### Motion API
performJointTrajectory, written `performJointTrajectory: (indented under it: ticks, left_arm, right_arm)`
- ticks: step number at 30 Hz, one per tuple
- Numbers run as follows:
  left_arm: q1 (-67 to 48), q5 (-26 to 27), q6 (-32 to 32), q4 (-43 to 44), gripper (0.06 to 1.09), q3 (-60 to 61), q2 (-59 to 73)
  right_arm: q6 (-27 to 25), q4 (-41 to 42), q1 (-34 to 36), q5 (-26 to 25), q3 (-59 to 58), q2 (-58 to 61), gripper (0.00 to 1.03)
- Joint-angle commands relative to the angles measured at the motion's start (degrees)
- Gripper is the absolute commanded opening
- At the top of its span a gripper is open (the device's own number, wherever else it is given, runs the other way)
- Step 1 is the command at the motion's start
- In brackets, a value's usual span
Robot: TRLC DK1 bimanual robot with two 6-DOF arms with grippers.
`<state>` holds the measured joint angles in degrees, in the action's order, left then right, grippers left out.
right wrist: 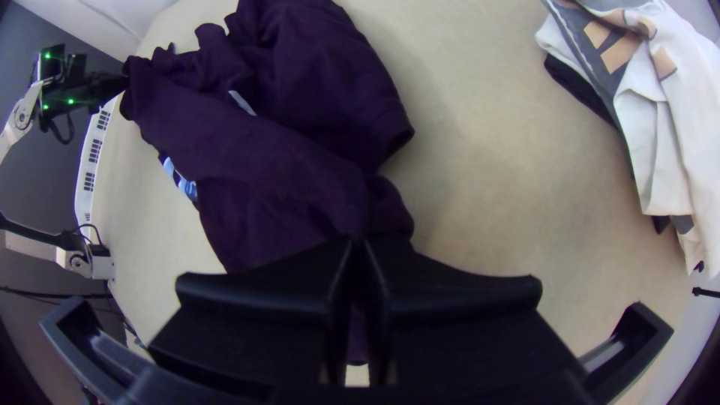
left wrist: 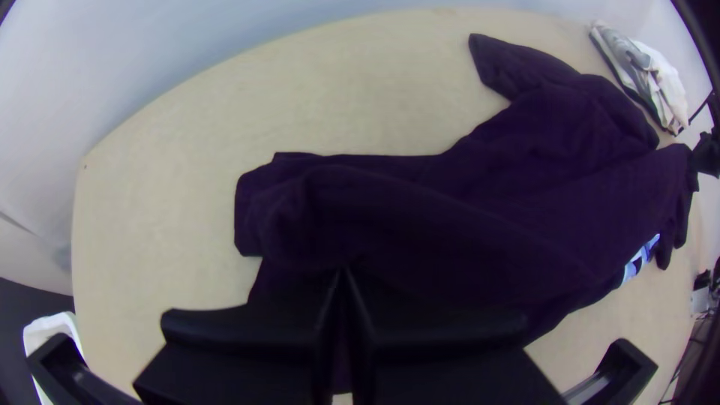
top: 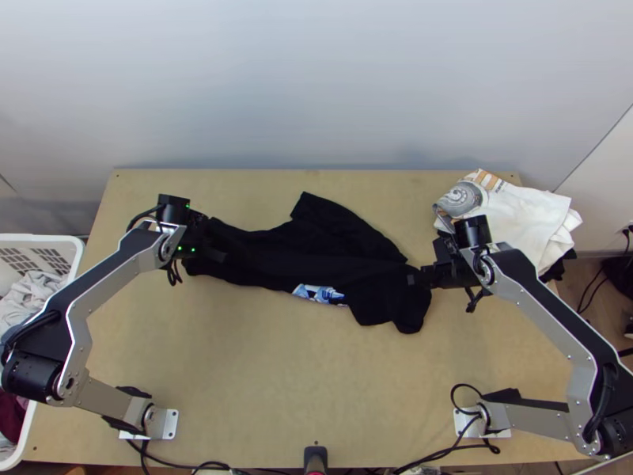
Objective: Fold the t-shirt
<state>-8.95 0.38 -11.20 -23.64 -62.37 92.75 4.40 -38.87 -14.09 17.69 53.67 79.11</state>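
t-shirt point(top: 277, 255) on table point(top: 277, 380), clothes pile point(top: 530, 222) nearby, basket point(top: 47, 238) alongside

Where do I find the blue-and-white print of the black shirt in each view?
Top view: print below the picture's middle, at the shirt's near edge.
Left wrist view: print at the shirt's edge, towards the right gripper.
Right wrist view: print between both grippers.
Shared landmark: the pile of white cloth.
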Motion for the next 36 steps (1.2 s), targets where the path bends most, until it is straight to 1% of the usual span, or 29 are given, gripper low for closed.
performJointTrajectory:
  ticks: [1,5,9,12,17,22,26,29,30,33,36]
  left_arm:
    - [3.0,2.3,0.0,-2.0,0.1,-0.1,-0.2]
    - [6.7,7.4,0.0,-6.9,0.1,-1.8,-2.7]
    - [9.2,11.9,0.6,-14.8,0.1,-6.4,-7.1]
    - [10.7,14.3,1.0,-20.0,0.1,-9.3,-10.4]
    - [12.4,17.1,1.2,-28.7,0.1,-13.6,-16.2]
    - [16.5,22.0,1.4,-40.4,0.1,-23.5,-21.6]
    - [22.6,25.5,0.7,-49.8,0.1,-35.4,-22.5]
    - [26.0,28.8,0.8,-56.6,0.1,-45.1,-22.6]
    - [26.9,29.8,1.3,-57.5,0.1,-47.6,-23.3]
    - [27.1,29.9,2.1,-57.7,0.1,-52.2,-27.2]
    - [27.1,29.9,2.1,-57.7,0.1,-54.1,-31.7]
  right_arm:
    - [0.0,-0.2,-0.2,0.0,-0.2,-0.1,0.03]
    - [0.0,-1.4,-0.2,0.1,0.3,-2.6,0.03]
    - [0.1,-6.4,-0.8,0.3,2.1,-6.6,0.03]
    - [0.1,-10.3,-0.7,0.9,3.5,-10.3,0.03]
    - [1.1,-17.9,-0.7,4.6,8.0,-15.7,0.03]
    - [2.1,-25.3,-0.6,7.6,18.6,-18.7,0.03]
    - [2.7,-29.5,-0.9,9.0,26.6,-19.3,0.03]
    - [4.1,-32.0,-2.1,10.3,33.4,-19.6,0.03]
    - [4.3,-32.8,-2.4,11.2,35.8,-19.7,0.03]
    - [4.7,-35.9,-3.4,13.8,42.1,-19.9,0.03]
    - [4.7,-38.6,-4.4,14.1,49.4,-20.3,0.03]
